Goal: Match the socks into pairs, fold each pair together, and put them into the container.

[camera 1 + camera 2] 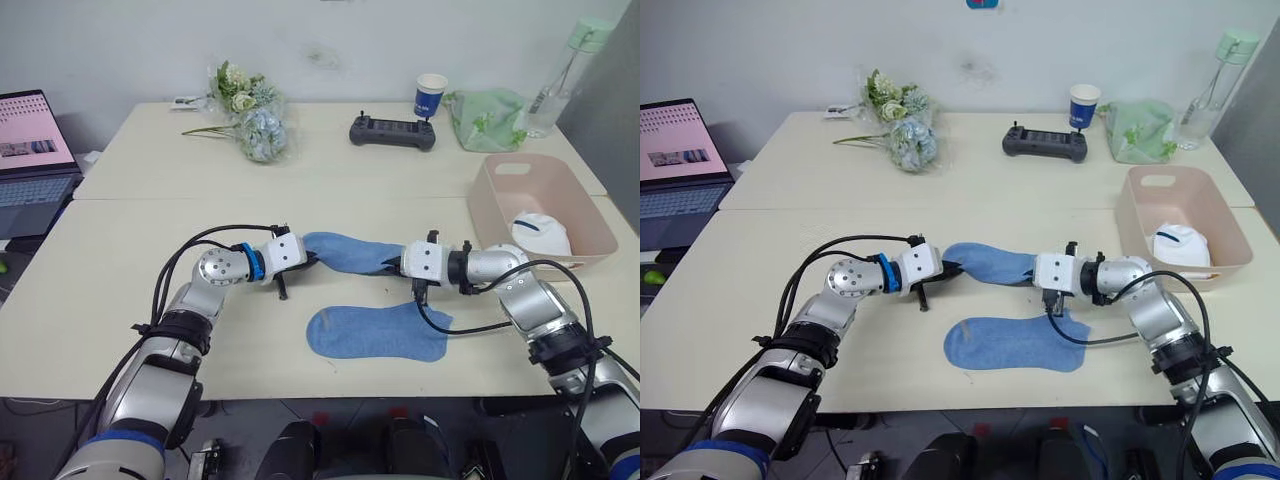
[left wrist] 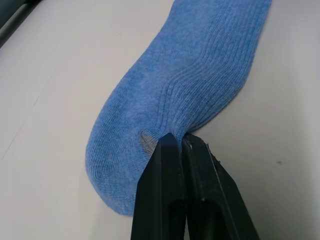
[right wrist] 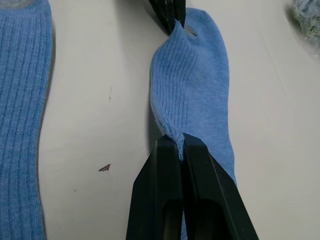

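Socks of light blue colour are in the middle of the near table, two of them. Going from the left: a laptop [image 1: 30, 165] stands open at the left edge, and on the far table lies a bunch of artificial flowers [image 1: 250, 118].

The left gripper [image 1: 312, 258] is clenched on one end of the upper blue sock [image 1: 350, 252]. In the left wrist view its two black fingers [image 2: 170, 200] are pressed together and pinch a small fold of the ribbed fabric near the rounded end of the sock. This sock is stretched between both grippers, and the right gripper [image 1: 392, 265] is clamped on its other end. In the right wrist view the right fingers [image 3: 172, 195] are closed on a raised ridge of the cloth.

The second blue sock [image 1: 375, 333] lies flat on the table, just in front of the stretched one and apart from both grippers. A black cable of the right arm crosses its right end.

Behind, on the far table, are a black controller [image 1: 392, 132], a blue-and-white paper cup [image 1: 431, 95], a pale green cloth bag [image 1: 487, 118] and a clear bottle [image 1: 562, 80].

At the right side stands the pink container [image 1: 490, 200], with a white face mask [image 1: 541, 235] inside it.
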Action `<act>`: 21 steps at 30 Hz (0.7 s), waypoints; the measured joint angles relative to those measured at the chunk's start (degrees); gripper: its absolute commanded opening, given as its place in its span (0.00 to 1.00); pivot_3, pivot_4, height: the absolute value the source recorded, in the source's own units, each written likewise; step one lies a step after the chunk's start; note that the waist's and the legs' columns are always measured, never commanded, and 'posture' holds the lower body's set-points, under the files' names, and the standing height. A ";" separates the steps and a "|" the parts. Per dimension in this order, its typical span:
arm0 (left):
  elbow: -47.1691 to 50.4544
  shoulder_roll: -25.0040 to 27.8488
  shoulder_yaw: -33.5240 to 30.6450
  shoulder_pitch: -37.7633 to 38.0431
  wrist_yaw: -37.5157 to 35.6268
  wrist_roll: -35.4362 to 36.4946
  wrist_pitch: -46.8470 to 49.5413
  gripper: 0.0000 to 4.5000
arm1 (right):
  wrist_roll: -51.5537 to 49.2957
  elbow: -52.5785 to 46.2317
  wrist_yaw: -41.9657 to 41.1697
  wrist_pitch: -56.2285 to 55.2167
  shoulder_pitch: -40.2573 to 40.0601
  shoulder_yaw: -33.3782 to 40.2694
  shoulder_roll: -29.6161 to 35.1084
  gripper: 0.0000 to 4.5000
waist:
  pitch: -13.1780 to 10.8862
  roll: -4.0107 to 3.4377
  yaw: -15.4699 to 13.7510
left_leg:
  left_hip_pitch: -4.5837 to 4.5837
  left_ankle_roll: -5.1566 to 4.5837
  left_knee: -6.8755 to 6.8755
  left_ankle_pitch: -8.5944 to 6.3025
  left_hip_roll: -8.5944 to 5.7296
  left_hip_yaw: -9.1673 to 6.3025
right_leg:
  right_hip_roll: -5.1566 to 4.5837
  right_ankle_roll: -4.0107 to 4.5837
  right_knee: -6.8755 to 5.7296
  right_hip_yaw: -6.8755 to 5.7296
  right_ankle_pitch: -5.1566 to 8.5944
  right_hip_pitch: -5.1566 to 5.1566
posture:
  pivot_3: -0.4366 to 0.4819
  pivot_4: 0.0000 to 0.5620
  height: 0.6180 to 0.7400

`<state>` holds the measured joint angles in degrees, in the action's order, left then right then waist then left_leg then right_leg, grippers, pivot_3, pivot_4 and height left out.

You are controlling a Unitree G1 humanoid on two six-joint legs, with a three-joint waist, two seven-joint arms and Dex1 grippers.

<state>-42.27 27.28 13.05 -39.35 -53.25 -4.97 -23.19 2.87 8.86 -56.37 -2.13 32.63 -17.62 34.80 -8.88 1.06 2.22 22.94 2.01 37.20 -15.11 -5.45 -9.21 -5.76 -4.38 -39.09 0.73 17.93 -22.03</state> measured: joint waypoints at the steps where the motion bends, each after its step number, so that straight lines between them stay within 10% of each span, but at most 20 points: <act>1: 3.36 0.93 -0.06 1.45 -1.27 0.89 1.17 0.01 | -1.90 -1.05 -1.02 1.17 0.00 1.03 0.04 0.00 | 0.00 0.00 0.19 | 0.02 0.00 -0.01 0.00 0.02 0.00 | 0.00 0.00 0.00 0.01 0.00 -0.03 | 0.48 0.27 1.00; 13: 57.35 21.07 -5.73 18.73 -18.17 31.51 44.77 0.01 | -32.79 -30.08 -10.41 36.52 -5.28 11.64 9.72 0.00 | -0.04 -0.04 0.91 | -0.02 -0.03 -0.18 -0.02 0.09 -0.05 | 0.01 0.02 0.04 0.08 0.01 -0.01 | 0.48 0.27 1.00; 21: 68.87 31.33 -5.46 22.95 -21.76 44.15 65.97 0.01 | -48.82 -40.26 -9.54 54.16 -16.38 17.05 17.32 0.00 | -0.05 -0.06 -0.11 | -0.13 -0.22 -0.17 -0.12 0.09 0.00 | 0.03 0.02 0.12 0.02 0.01 0.21 | 0.48 0.27 1.00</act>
<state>26.59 58.61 7.59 -16.40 -75.02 39.18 42.78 -45.96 -31.41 -65.91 52.03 16.26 -0.56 52.12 -8.92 1.01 2.11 22.81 1.79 37.03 -15.23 -5.36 -9.22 -5.73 -4.36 -38.97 0.74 17.95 -21.81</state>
